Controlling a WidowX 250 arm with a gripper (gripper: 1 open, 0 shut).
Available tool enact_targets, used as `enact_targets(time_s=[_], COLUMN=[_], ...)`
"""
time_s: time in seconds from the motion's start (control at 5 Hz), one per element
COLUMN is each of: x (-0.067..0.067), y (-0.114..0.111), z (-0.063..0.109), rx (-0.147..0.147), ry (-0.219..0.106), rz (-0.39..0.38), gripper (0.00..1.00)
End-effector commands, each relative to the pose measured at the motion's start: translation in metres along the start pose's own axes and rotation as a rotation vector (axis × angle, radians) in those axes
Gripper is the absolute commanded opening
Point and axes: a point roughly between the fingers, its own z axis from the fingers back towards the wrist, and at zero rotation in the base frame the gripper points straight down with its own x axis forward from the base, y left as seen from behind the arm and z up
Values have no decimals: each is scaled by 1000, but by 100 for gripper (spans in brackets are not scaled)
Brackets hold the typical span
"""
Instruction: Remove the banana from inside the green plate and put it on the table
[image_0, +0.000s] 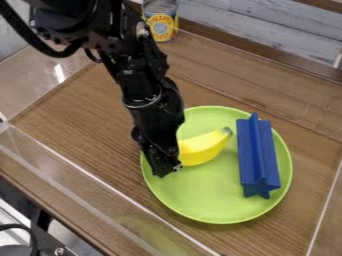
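Banana (205, 148) lying inside the green plate (201, 205), left of centre, long axis running from lower left up to upper right, curve bowed toward the plate's near side. End effector (163, 163) pointing steeply down at the banana's lower-left end, jaws pressed together, apparently pinching that end, though the black fingers hide the contact itself, so a firm hold cannot be confirmed. Rest of the banana extending right and away from the end effector. Blue ridged block (255, 156) also on the plate, just beside the banana's far tip, standing in the way of any carry to the right. Bare counter (80, 130) open to the left and front of the plate, the likelier drop zone; clear acrylic wall (60, 178) bounding the near edge. Can (160, 27) well apart at the back.
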Motion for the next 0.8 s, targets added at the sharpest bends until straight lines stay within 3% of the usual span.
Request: enact_targets(time_s=[0.0, 0.6], x=[14, 15], y=[5, 1], z=[17, 21], rx=[46, 46], ry=[-63, -57], rz=[-20, -13], gripper=[0, 0])
